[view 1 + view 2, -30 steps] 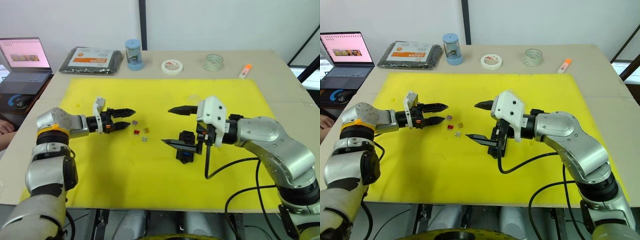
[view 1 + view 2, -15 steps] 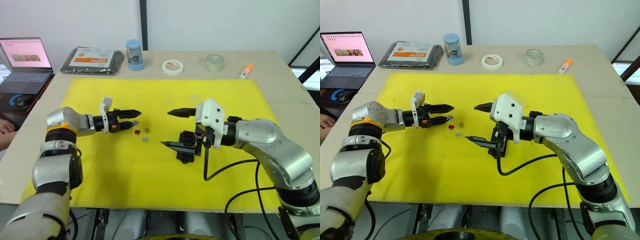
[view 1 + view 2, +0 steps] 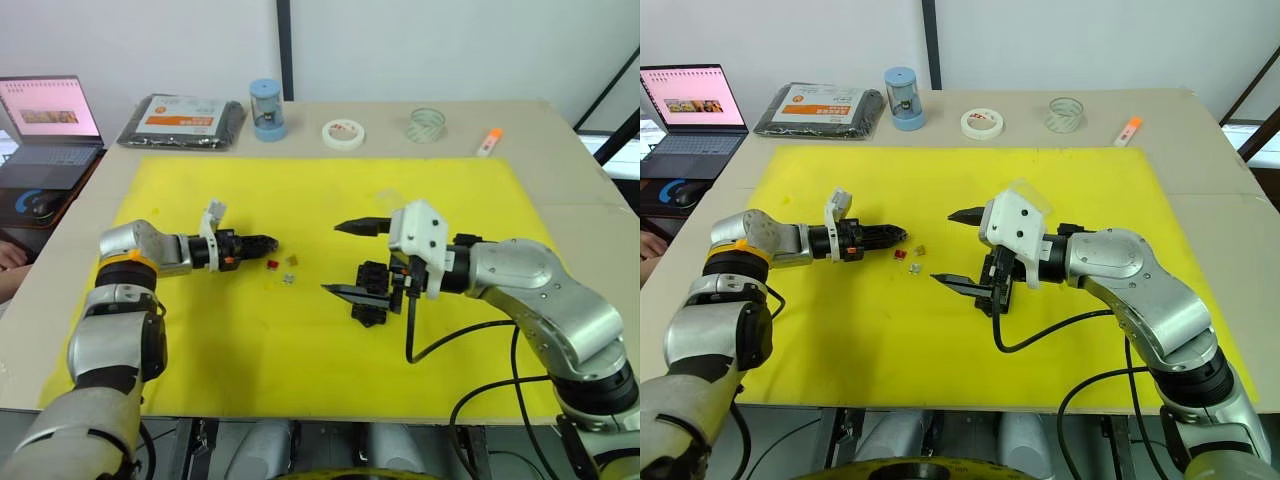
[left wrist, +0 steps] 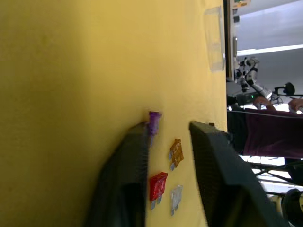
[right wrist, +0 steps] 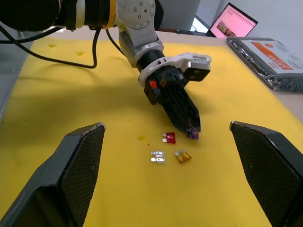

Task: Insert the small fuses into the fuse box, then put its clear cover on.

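Left pincer [image 3: 892, 235] nearly closed, low, right pincer [image 3: 950, 249] spread wide

— How is the light over the yellow mat [image 3: 300, 330]?

— Bright and even, from overhead. Shadows are soft: a faint dark patch lies under the left gripper [image 3: 268, 241], toward seven o'clock.

— Any glare?

— The laptop [image 3: 45, 125] screen at ten o'clock glows washed-out pink. The left wrist view burns white at one o'clock, where a bright room lies past the mat's edge.

— And sharpness?

— Head views are crisp at centre, a little soft toward the corners. In the left wrist view the near fingers [image 4: 124, 189] blur while the purple fuse [image 4: 153, 121] is clearer. The right wrist view's fingers [image 5: 75, 175] loom large and slightly soft.
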### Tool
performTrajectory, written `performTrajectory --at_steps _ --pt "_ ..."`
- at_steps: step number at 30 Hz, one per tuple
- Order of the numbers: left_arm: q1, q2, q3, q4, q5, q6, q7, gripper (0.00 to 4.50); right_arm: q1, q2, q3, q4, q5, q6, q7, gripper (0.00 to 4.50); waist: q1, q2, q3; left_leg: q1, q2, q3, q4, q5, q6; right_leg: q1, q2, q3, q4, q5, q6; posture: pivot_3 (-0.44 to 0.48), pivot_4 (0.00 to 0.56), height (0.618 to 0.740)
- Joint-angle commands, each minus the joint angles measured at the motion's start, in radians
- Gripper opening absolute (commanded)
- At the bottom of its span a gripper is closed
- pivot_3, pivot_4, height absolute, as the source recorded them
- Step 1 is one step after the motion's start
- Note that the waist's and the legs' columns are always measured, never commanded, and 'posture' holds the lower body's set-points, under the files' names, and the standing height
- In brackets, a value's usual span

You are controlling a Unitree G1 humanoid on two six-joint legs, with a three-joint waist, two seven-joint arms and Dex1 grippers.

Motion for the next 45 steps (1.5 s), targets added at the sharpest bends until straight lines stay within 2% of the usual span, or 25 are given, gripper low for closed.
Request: performTrajectory --at_steps 1,9,13,16,18,22,24,25,29,33,38,45 --pt "0.022 -0.001 0.001 -0.006 0.000 0.026 0.006 0.01 -0.015 0.003 -0.013 -0.021 0.001 -0.019 0.002 4.50 0.000 0.000 0.000 0.000 0.000 0.000 0.000 0.000 0.000 0.000 0.000 0.000 0.000 0.000 0.000 0.000 0.150 0.740" --pt "0.064 0.007 0.041 -0.115 -0.043 0.076 0.024 0.01 -0.023 0.004 -0.024 -0.001 0.017 -0.015 0.015 4.50 -0.006 0.000 0.000 0.000 0.001 0.000 0.000 0.000 0.000 0.000 0.000 0.000 0.000 0.000 0.000 0.000 0.150 0.740" --pt "0.106 0.031 0.029 -0.335 -0.098 0.097 -0.007 0.01 -0.048 -0.004 -0.049 0.020 0.044 0.018 0.014 4.50 -0.009 0.000 0.000 -0.001 0.001 0.000 0.000 0.000 0.000 -0.001 0.000 0.001 0.000 0.000 0.000 0.000 0.150 0.740" --pt "0.121 0.076 0.009 -0.602 -0.195 0.160 -0.053 0.01 -0.088 -0.023 -0.098 0.051 0.116 0.086 0.031 4.50 -0.009 -0.001 0.001 -0.002 0.001 0.000 0.000 0.000 0.000 -0.001 -0.001 0.002 0.000 0.000 0.000 0.000 0.150 0.740" --pt "0.173 0.120 -0.071 -0.807 -0.195 0.054 -0.116 0.01 -0.113 -0.036 -0.120 0.065 0.167 0.135 0.048 4.50 -0.009 -0.001 0.001 -0.002 0.001 0.000 0.000 0.000 0.000 -0.001 -0.002 0.002 0.000 0.000 0.000 0.000 0.150 0.740" --pt "0.206 0.086 -0.062 -0.994 -0.201 -0.178 -0.155 0.01 -0.169 -0.061 -0.122 0.100 0.227 0.233 0.060 4.50 -0.001 0.000 0.001 -0.001 0.001 0.000 -0.001 0.000 0.000 0.000 -0.004 0.002 -0.002 0.000 0.000 0.000 0.150 0.740" --pt "0.226 0.112 -0.153 -1.053 -0.102 -0.368 -0.205 0.01 -0.188 -0.069 -0.113 0.112 0.230 0.257 0.063 4.50 0.000 0.000 0.001 -0.001 0.001 0.000 -0.001 0.000 0.000 0.000 -0.003 0.002 -0.002 0.000 -0.001 0.000 0.150 0.740" --pt "0.231 0.122 -0.185 -1.063 -0.068 -0.430 -0.219 0.01 -0.194 -0.071 -0.110 0.115 0.231 0.263 0.062 4.50 0.001 0.000 0.001 -0.001 0.001 0.001 -0.001 0.000 0.000 0.000 -0.004 0.002 -0.002 0.000 -0.001 0.000 0.150 0.740" --pt "0.242 0.099 -0.289 -1.085 0.067 -0.717 -0.235 0.00 -0.217 -0.049 -0.074 0.113 0.194 0.261 0.030 3.61 0.000 0.000 0.001 -0.001 0.001 0.001 -0.001 0.000 0.000 0.000 -0.004 0.002 -0.002 0.000 -0.001 0.000 0.150 0.740" --pt "0.267 0.097 -0.315 -1.065 0.121 -0.884 -0.255 0.00 -0.188 -0.053 -0.053 0.108 0.151 0.220 0.020 3.61 0.001 0.000 0.001 -0.001 0.001 0.001 -0.001 0.000 0.000 -0.001 -0.004 0.002 -0.003 0.000 -0.001 0.000 0.150 0.740" --pt "0.263 0.077 -0.323 -1.015 0.147 -0.998 -0.261 0.00 -0.176 -0.050 -0.026 0.121 0.085 0.155 0.018 2.06 0.002 0.000 0.001 -0.001 0.001 0.001 -0.001 0.000 0.000 0.000 -0.003 0.001 -0.003 0.000 -0.001 0.000 0.150 0.740" --pt "0.269 0.066 -0.325 -0.989 0.145 -1.032 -0.272 0.00 -0.196 -0.049 0.003 0.132 0.040 0.132 0.037 2.06 0.000 0.000 0.001 -0.001 0.001 0.001 -0.001 0.000 0.000 0.000 -0.003 0.000 -0.002 0.000 0.000 0.000 0.150 0.740"
